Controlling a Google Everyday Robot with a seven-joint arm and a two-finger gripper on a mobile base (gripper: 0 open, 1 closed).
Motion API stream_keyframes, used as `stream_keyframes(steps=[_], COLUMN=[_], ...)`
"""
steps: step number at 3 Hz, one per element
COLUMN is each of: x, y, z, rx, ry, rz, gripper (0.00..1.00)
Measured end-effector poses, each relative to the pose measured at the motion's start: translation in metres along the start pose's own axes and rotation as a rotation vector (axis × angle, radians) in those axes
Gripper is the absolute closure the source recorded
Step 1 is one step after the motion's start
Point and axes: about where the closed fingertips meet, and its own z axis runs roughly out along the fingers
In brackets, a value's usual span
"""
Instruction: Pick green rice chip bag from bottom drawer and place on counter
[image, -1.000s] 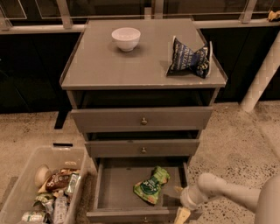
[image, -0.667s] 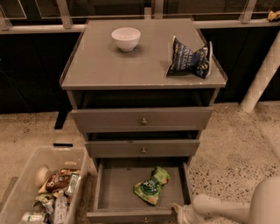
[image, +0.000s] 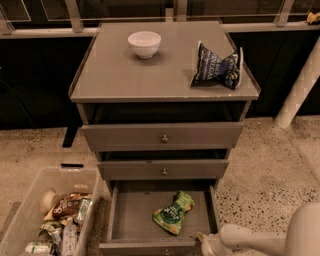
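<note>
The green rice chip bag (image: 173, 213) lies crumpled on the floor of the open bottom drawer (image: 120, 222), towards its right side. The counter (image: 125, 75) is the grey top of the cabinet. My gripper (image: 206, 246) is at the bottom edge of the picture, low by the drawer's front right corner, to the right of and in front of the bag and apart from it. The white arm runs off to the lower right.
A white bowl (image: 144, 43) and a dark blue-and-white snack bag (image: 216, 68) stand on the counter. The two upper drawers (image: 162, 136) are partly out. A clear bin (image: 37, 220) of snacks sits on the floor at lower left. A white post (image: 300, 85) stands at right.
My gripper and arm have moved down and slightly left. The bag has not moved.
</note>
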Motion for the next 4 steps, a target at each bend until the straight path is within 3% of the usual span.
stream_keyframes(steps=[1, 2, 3, 4], x=[-0.012, -0.044, -0.06, -0.058], y=[-0.017, -0.059, -0.092, -0.124], z=[-0.001, 0.003, 0.017, 0.03], rx=[-0.021, -0.053, -0.103, -0.111], ry=[-0.027, -0.072, -0.101, -0.152], rz=[-0.007, -0.004, 0.04, 0.13], gripper=[0.0, 0.0, 0.0, 0.0])
